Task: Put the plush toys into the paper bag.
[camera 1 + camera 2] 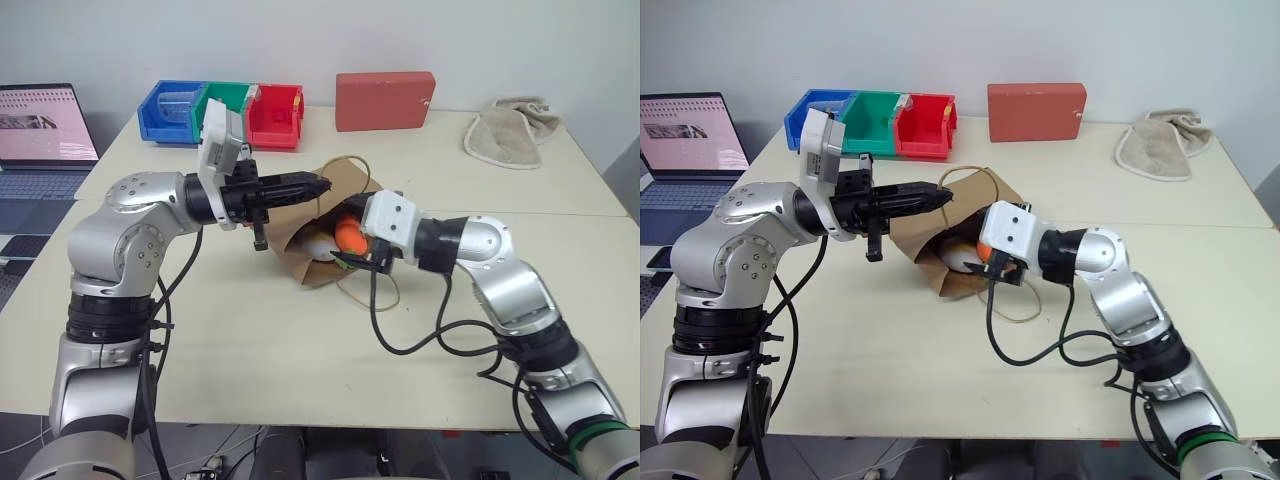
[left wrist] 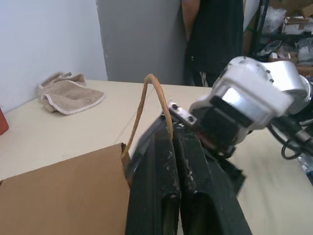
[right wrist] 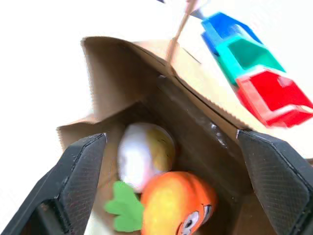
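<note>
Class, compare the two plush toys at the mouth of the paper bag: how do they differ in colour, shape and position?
The egg toy is white with yellow and rounded; the carrot toy is orange with green leaves and longer. The egg toy lies deeper in the paper bag; the carrot toy lies nearer the opening, closest to the open right gripper. Both are soft, lie touching, and neither is gripped.

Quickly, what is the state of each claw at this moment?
Left claw: shut on the bag handle.
Right claw: open, holding nothing; carrot and egg lie in the bag.
</note>
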Action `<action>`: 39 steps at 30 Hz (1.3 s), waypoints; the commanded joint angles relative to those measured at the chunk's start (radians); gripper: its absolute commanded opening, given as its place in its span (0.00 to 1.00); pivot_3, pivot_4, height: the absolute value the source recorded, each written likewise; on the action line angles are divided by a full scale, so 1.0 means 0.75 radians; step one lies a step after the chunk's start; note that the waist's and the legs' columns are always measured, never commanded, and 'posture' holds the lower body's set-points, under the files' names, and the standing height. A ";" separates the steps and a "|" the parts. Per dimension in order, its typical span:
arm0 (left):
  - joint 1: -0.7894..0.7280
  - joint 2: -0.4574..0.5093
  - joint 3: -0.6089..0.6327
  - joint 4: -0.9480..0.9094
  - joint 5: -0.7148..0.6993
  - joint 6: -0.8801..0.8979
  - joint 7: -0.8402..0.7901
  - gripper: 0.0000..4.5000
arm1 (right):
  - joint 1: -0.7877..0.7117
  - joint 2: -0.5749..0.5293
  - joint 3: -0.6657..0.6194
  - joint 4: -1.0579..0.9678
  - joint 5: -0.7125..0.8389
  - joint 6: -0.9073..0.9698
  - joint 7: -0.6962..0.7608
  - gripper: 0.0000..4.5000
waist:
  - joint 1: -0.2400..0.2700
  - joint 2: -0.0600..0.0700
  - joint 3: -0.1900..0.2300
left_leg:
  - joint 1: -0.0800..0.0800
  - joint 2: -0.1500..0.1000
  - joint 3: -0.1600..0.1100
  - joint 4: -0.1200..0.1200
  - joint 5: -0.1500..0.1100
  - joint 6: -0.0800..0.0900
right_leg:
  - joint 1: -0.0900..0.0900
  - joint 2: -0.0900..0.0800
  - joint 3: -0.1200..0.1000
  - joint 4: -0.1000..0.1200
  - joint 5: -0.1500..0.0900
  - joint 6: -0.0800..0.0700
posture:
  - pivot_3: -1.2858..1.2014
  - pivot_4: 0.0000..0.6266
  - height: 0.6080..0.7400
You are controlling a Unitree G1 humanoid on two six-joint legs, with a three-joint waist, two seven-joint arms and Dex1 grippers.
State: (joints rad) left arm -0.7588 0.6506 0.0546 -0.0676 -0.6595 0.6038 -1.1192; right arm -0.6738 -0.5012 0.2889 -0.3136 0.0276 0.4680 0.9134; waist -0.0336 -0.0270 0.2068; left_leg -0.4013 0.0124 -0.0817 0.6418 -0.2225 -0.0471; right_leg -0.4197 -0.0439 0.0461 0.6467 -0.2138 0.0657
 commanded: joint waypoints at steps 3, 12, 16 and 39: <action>-0.027 -0.005 0.021 -0.022 0.000 -0.023 0.011 0.00 | 0.059 -0.166 -0.187 -0.238 0.276 0.162 0.177 0.99 | 0.002 0.000 0.000 | 0.000 0.000 0.000 0.000 0.000 0.000 | 0.000 0.000 0.000 0.000 0.000 0.000 | 0.52 0.24 1.00; -0.017 -0.001 0.021 -0.030 0.001 -0.018 0.009 0.00 | 0.293 -0.417 -0.404 -0.307 0.513 0.314 0.226 0.99 | 0.003 0.000 0.000 | 0.000 0.000 0.000 0.000 0.000 0.000 | 0.001 0.000 0.000 -0.001 0.000 0.000 | 0.52 0.24 1.00; -0.015 0.003 0.019 -0.033 0.002 -0.017 0.006 0.00 | 0.366 -0.376 -0.362 -0.201 0.386 0.275 0.045 0.99 | -0.002 0.000 0.000 | 0.000 0.000 0.001 0.001 0.000 0.000 | 0.000 0.000 0.001 -0.001 0.000 0.000 | 0.52 0.24 1.00; 0.012 0.019 0.037 -0.075 -0.008 -0.009 0.036 0.00 | 0.354 0.016 -0.121 0.243 0.253 0.232 -0.203 0.46 | -0.001 0.000 0.000 | 0.000 0.000 0.001 0.000 0.000 0.000 | 0.000 0.000 0.001 -0.001 0.000 0.000 | 0.52 0.24 1.00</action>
State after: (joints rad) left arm -0.7463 0.6544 0.0549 -0.0877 -0.6561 0.6044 -1.0987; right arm -0.3883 -0.4936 0.2097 -0.1134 0.2006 0.6451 0.7547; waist -0.0342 -0.0271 0.2067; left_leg -0.4010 0.0127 -0.0811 0.6418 -0.2226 -0.0470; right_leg -0.4194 -0.0436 0.0467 0.6462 -0.2139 0.0657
